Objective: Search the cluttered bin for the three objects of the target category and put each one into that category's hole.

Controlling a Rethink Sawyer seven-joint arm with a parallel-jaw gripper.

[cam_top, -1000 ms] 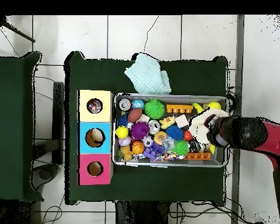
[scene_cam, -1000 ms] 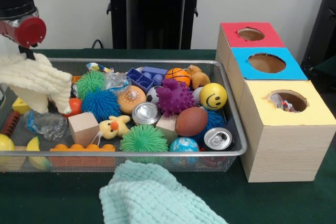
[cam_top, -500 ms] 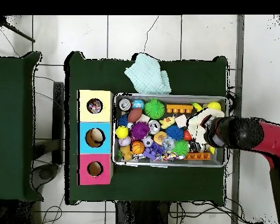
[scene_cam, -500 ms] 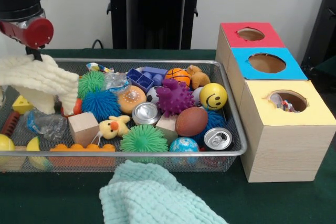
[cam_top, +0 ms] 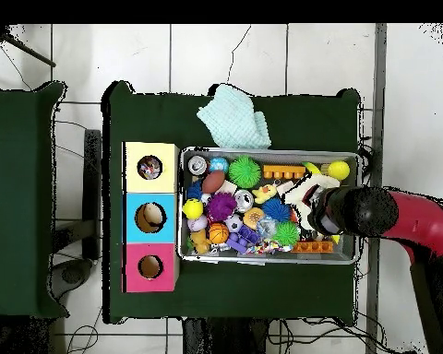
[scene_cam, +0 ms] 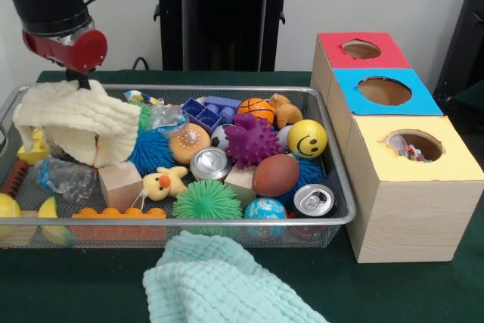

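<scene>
Cream waffle-knit cloth hangs clamped in our gripper, which has carried it inward from the wire mesh bin's left edge to dangle beside the green spiky ball, freeing nothing for the holes yet.

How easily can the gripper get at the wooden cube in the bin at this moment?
Probably not easily. The gripper carries a cream cloth that hangs over the wooden cube's top edge, so it is occupied. The cube itself lies otherwise uncovered in the wire bin.
</scene>
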